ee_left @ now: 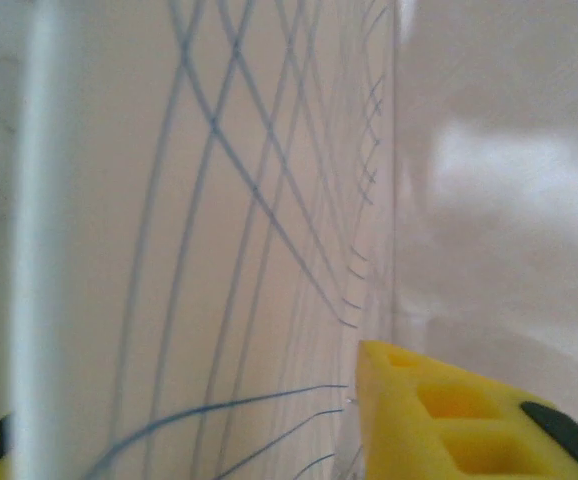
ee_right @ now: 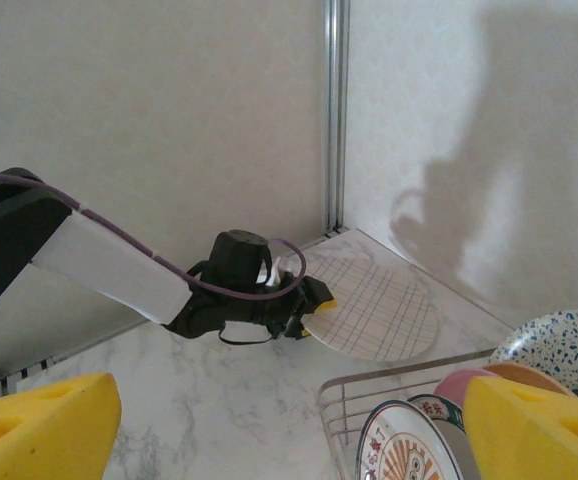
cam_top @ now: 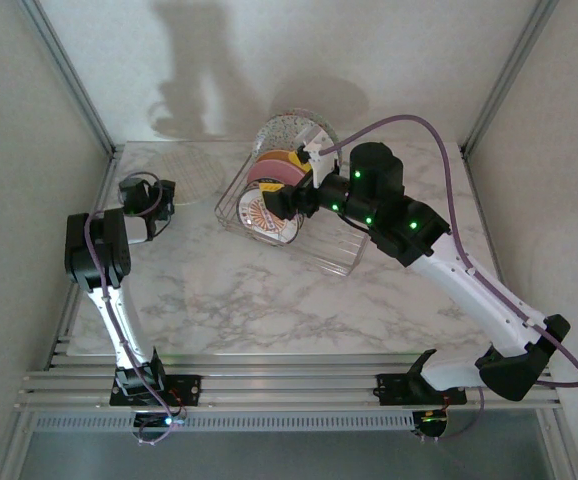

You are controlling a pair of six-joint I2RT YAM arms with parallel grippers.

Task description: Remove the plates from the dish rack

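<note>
The dish rack (cam_top: 341,262) (ee_right: 399,385) holds upright plates: a white speckled one (cam_top: 289,130) (ee_right: 569,335) at the back, then orange (cam_top: 281,158), then pink (cam_top: 267,172) (ee_right: 454,385), with a sunburst one (cam_top: 266,215) (ee_right: 409,450) in front. My right gripper (cam_top: 289,190) (ee_right: 289,440) hangs open over them. A cream plate with blue grid lines (cam_top: 191,168) (ee_right: 379,310) (ee_left: 219,250) lies on the table at the back left. My left gripper (cam_top: 164,200) (ee_right: 314,318) (ee_left: 174,410) straddles its near rim, the jaws parted above and below it.
The marble table (cam_top: 269,300) ends at walls on the left, back and right, with a metal corner post (ee_right: 336,110) behind the grid plate. The right arm's purple cable (cam_top: 449,170) arcs over the rack's right side.
</note>
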